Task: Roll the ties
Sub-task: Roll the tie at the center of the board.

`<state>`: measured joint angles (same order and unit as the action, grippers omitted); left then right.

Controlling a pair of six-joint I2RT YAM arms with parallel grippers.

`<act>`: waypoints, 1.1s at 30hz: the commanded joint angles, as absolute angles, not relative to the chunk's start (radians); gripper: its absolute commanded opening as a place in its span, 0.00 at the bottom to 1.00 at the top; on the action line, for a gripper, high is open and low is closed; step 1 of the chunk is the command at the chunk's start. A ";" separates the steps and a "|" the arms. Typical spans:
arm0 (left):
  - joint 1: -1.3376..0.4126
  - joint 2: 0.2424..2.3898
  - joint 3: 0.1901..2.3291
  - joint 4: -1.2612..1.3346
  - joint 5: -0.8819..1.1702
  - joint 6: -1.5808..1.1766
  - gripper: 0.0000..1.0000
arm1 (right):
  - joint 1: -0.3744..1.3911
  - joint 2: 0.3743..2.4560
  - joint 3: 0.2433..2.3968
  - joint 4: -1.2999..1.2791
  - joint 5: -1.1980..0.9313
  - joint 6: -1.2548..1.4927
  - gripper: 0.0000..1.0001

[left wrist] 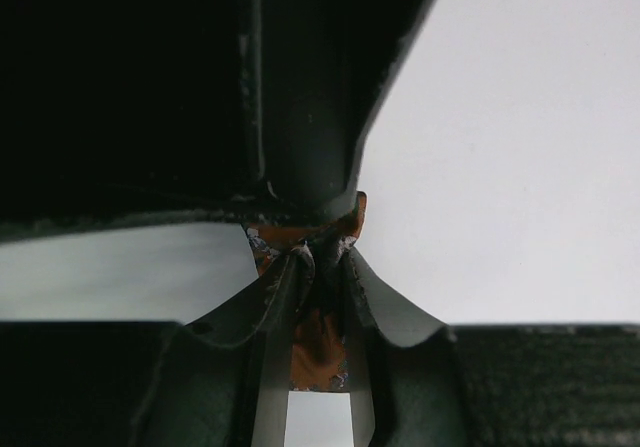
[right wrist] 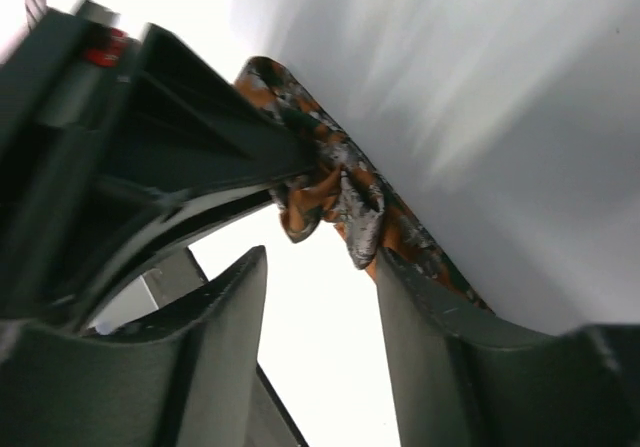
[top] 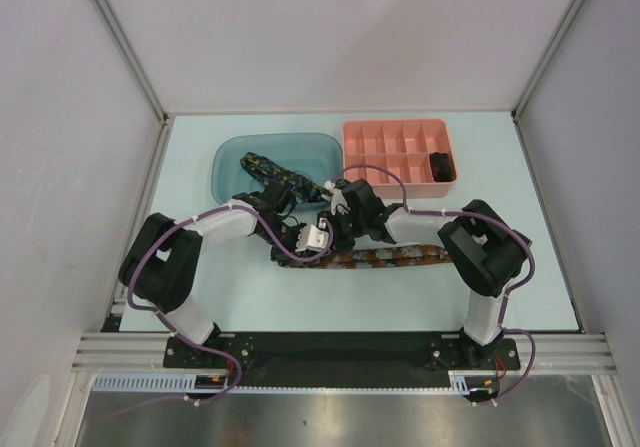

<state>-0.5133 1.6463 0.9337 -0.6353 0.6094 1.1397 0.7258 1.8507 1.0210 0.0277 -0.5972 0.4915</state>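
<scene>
The orange-brown flecked tie (top: 392,257) lies stretched along the table in front of the arms. Its left end is lifted and bunched (right wrist: 330,192). My left gripper (left wrist: 320,257) is shut on that end, with orange fabric (left wrist: 318,347) pinched between its fingers. My right gripper (right wrist: 320,262) stands open just beside the bunch; its right finger touches the tie and nothing lies between the fingers. In the top view the two grippers meet at mid-table, left (top: 320,235) and right (top: 340,225). The navy tie (top: 268,167) lies in the blue tray. A rolled dark bundle (top: 441,164) sits in the pink box.
The blue tray (top: 230,182) stands at the back left. The pink compartment box (top: 385,132) stands at the back right, with the bundle in a right-hand compartment. White walls with metal frame rails close in the table.
</scene>
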 commanded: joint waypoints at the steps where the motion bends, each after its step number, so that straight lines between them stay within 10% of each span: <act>1: -0.515 1.657 0.968 -0.624 0.624 1.126 0.29 | 0.735 1.822 1.040 0.060 -0.591 0.511 0.55; 16: -0.515 1.661 0.974 -0.618 0.634 1.124 0.31 | 0.773 1.936 1.114 0.026 -0.489 0.491 0.48; 23: -0.515 1.664 0.969 -0.608 0.623 1.106 0.35 | 0.775 1.942 1.112 0.015 -0.485 0.488 0.20; 27: -0.503 1.643 0.969 -0.604 0.611 1.080 0.45 | 0.773 1.939 1.103 0.009 -0.483 0.477 0.01; 33: -0.433 1.562 0.957 -0.650 0.595 1.127 0.66 | 0.761 1.928 1.083 0.009 -0.482 0.468 0.00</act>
